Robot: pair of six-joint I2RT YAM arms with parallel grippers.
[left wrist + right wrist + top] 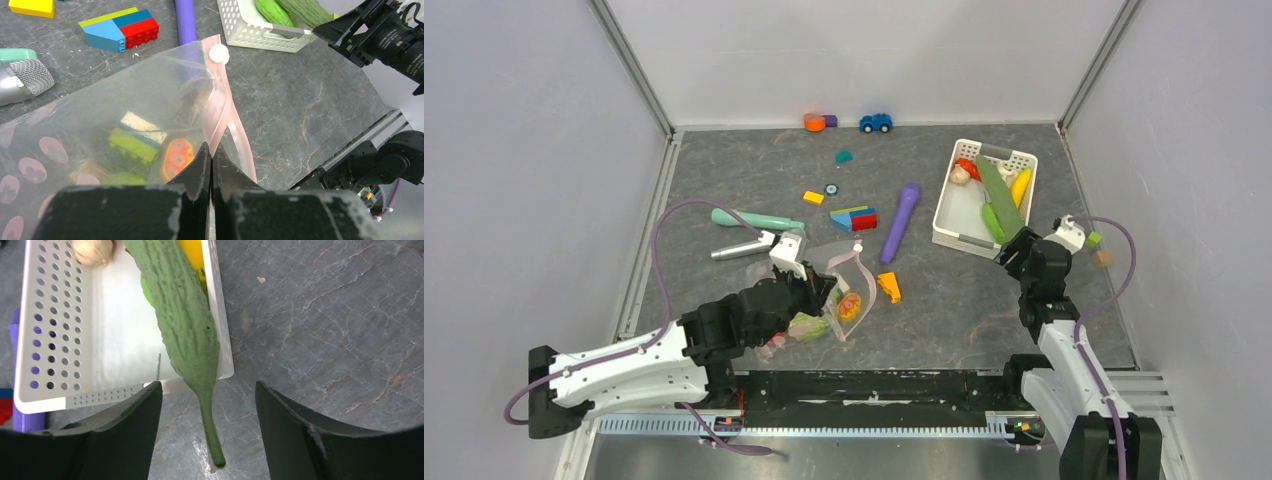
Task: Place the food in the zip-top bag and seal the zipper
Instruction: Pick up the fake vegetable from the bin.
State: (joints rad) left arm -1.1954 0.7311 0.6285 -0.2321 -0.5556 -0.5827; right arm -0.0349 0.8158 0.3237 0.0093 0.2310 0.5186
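The left hand is pinching, fingers pressed together, the pale-pink zipper of the floppy dotted zip-top bag lying on the marbled grey desk, with perhaps three blurred pieces inside. The right hand is hovering spread over one bumpy green cucumber overhanging the white perforated basket.

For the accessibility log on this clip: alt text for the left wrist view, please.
The left gripper is shut on the pink zipper of the clear polka-dot bag, with orange and green pieces showing through the plastic. Beyond it on the grey table are a white basket, a purple stick and building blocks.
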